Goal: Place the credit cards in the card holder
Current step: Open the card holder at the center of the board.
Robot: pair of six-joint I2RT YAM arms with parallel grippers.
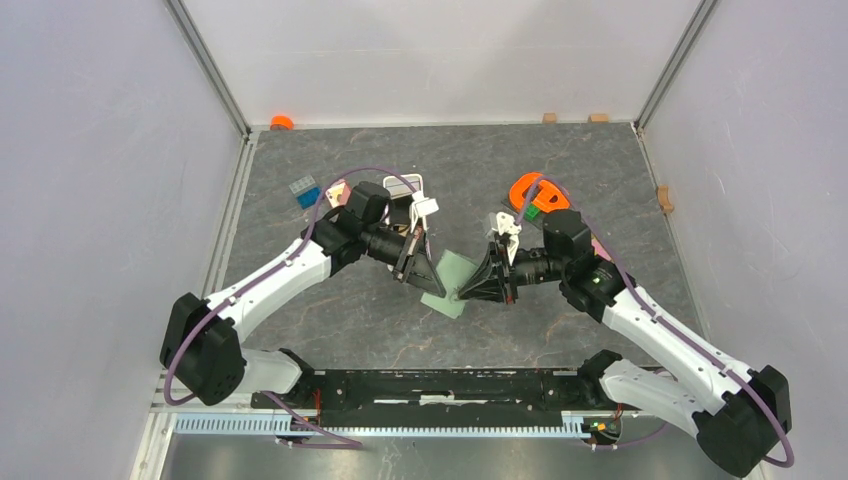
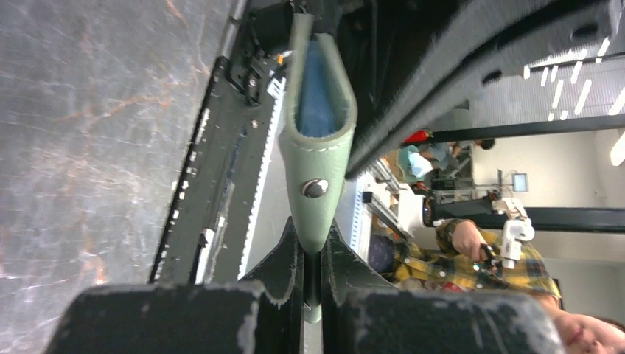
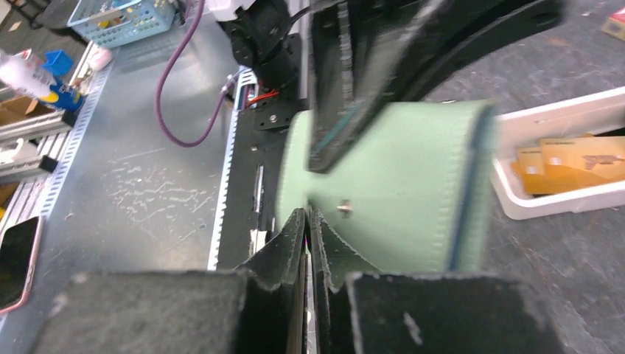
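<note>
**Both arms grip the green card holder at mid-bench**

Centrally on the grey marbled bench (image 1: pixel 330 310), the two arms reach inward until their tips almost meet over one thing: the card holder (image 1: pixel 455 270), a small sage-green wallet.

The left gripper (image 1: pixel 434 286) comes in from the left. Its wrist camera shows its jaws pressed together on the narrow lower end of the card holder (image 2: pixel 317 166), which stands on edge. The snap button (image 2: pixel 315 188) sits just above the grip. Higher up, the wallet's two sides bow apart and show a blue lining (image 2: pixel 317 103).

The right gripper (image 1: pixel 463 294) comes in from the right. In its wrist view the jaws stand almost together, pinching the near edge of the card holder (image 3: pixel 398 184) just beside the same snap button (image 3: pixel 343 209). The left gripper's dark fingers (image 3: pixel 346 88) cross the wallet's top from above.

The wallet appears to be held up off the bench between the two grippers, though the overhead view does not make that certain.

Just past the wallet in the right wrist view lies a white tray (image 3: pixel 516 210) holding tan credit cards (image 3: pixel 571 158), flat and side by side. From overhead the white tray (image 1: pixel 408 183) is mostly hidden behind the left arm.
</note>
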